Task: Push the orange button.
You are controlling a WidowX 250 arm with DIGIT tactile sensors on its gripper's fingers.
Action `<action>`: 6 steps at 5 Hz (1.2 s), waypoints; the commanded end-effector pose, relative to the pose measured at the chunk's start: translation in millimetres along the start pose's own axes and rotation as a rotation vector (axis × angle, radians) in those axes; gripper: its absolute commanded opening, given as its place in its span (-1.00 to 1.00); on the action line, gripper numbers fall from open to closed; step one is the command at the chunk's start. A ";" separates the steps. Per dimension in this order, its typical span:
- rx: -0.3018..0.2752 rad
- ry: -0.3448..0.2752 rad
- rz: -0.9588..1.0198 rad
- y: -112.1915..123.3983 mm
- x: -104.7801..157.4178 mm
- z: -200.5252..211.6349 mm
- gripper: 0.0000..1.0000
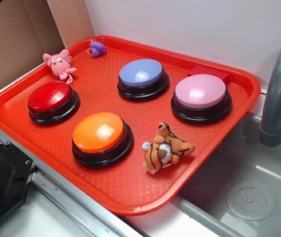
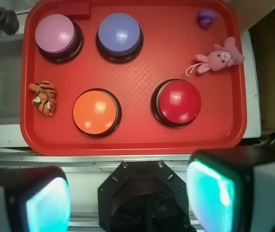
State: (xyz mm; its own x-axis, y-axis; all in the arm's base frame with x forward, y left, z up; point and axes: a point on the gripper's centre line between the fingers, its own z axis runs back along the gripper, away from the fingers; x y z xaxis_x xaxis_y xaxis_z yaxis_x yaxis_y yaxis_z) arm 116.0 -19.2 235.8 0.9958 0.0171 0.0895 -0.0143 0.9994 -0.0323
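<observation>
Four buttons on red tray (image 1: 130,197), orange button (image 2: 94,112) beside plush tiger (image 2: 43,97), gripper (image 2: 127,195) apparently spread

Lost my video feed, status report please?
Gripper open, high above the tray's near edge, holding nothing. Orange button untouched, beside red button. Plush tiger nearby; nothing in the way.

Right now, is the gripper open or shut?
Open. In the wrist view the gripper shows its two fingers spread wide apart, nothing between them, above the tray's near edge.
</observation>
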 end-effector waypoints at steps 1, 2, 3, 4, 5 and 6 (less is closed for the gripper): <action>0.000 0.000 0.000 0.0 0.0 0.0 1.00; 0.069 0.041 -0.134 -8.6 28.0 -49.1 1.00; 0.086 0.000 -0.192 -20.9 32.0 -77.8 1.00; 0.066 -0.009 -0.215 -34.3 39.8 -105.9 1.00; 0.062 0.007 -0.241 -43.9 48.5 -122.0 1.00; 0.043 0.007 -0.275 -48.7 46.7 -143.1 1.00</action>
State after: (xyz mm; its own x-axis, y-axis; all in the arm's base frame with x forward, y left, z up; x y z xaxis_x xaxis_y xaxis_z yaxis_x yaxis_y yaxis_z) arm 173.1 -66.7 93.6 0.9678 -0.2452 0.0577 0.2429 0.9691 0.0435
